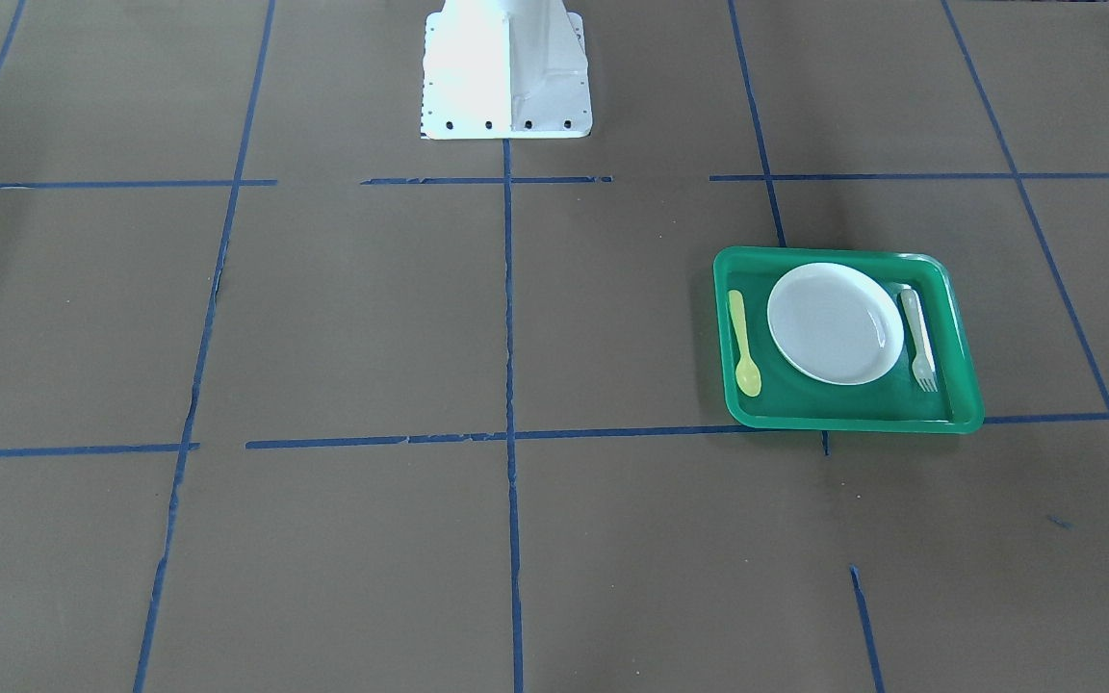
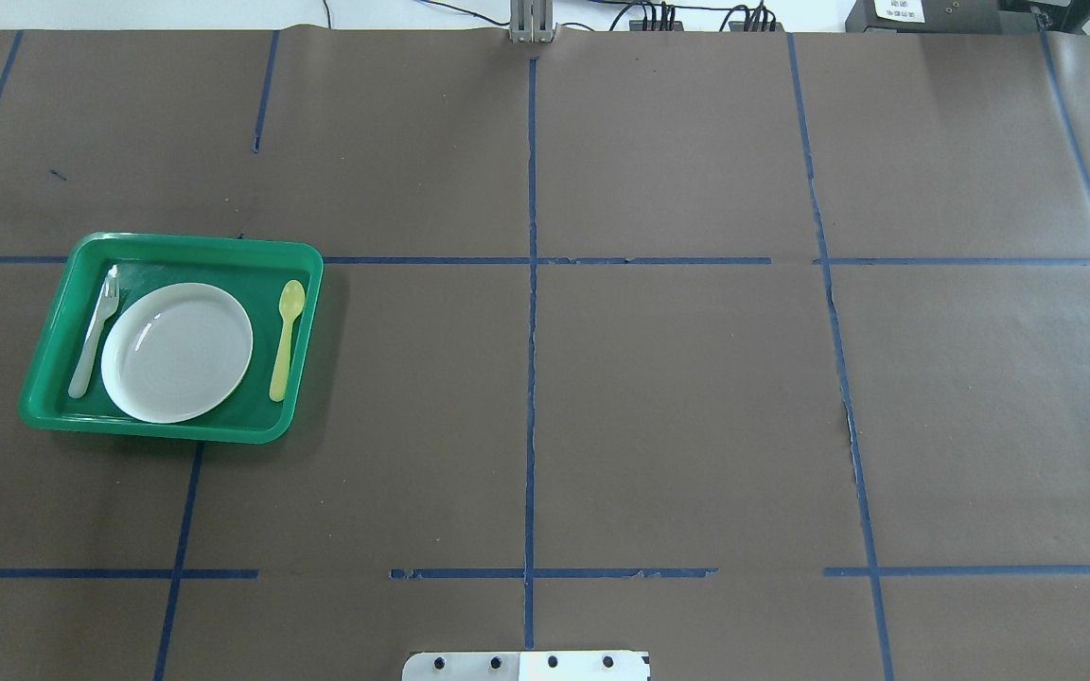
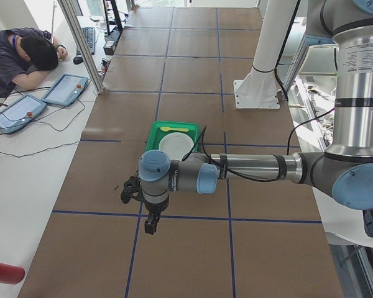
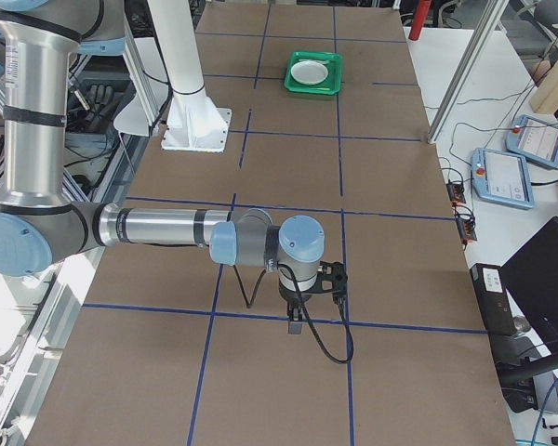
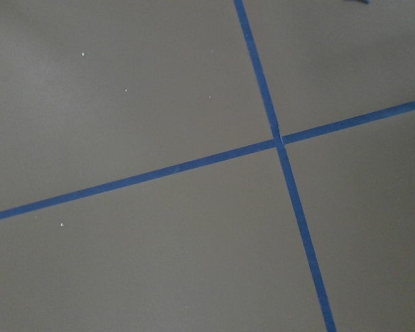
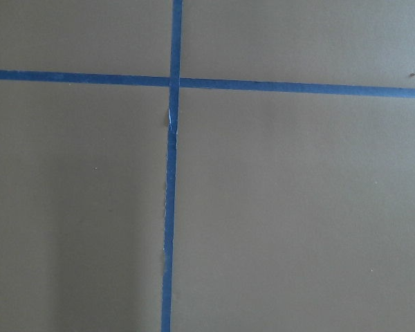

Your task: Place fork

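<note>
The pale grey-white fork (image 1: 920, 339) lies flat in the green tray (image 1: 848, 422) beside the white plate (image 1: 834, 322), tines toward the operators' side. In the overhead view the fork (image 2: 94, 331) is left of the plate (image 2: 176, 352) in the tray (image 2: 167, 430). A yellow spoon (image 2: 286, 339) lies on the plate's other side. My left gripper (image 3: 149, 222) hangs over bare table on the near side of the tray (image 3: 154, 133) in the exterior left view. My right gripper (image 4: 296, 323) is far from the tray (image 4: 314, 88). I cannot tell whether either is open or shut.
Brown paper with blue tape lines covers the table, and both wrist views show nothing else. The white robot base (image 1: 506, 72) stands at the table's middle edge. A person (image 3: 25, 53) leans on a side table with tablets (image 3: 65, 89).
</note>
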`<state>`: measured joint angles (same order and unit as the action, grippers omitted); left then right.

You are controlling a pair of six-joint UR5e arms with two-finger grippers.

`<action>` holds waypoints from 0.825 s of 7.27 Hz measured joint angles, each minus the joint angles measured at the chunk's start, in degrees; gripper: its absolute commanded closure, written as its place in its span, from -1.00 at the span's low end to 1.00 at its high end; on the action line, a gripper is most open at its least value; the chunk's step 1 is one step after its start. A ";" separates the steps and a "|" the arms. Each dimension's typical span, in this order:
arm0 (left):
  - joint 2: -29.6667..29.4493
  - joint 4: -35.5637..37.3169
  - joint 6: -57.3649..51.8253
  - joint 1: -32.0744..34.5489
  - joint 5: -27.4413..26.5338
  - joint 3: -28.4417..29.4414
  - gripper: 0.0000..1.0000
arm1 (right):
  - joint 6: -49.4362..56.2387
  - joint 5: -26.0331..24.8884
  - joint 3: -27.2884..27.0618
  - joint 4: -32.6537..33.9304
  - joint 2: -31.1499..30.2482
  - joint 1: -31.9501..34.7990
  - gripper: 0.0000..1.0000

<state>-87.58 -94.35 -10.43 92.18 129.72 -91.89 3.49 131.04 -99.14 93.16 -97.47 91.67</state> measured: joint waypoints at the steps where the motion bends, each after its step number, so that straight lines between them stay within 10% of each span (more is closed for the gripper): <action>1: 0.04 0.54 1.98 0.00 1.32 0.13 -1.00 | 0.00 0.00 0.00 0.00 0.00 0.00 -1.00; 6: -0.06 1.84 10.06 0.02 3.88 -0.55 -1.00 | 0.02 0.00 0.00 0.00 0.00 0.00 -1.00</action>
<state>-87.64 -92.51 -0.37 92.20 133.60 -92.44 3.51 131.05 -99.14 93.16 -97.47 91.67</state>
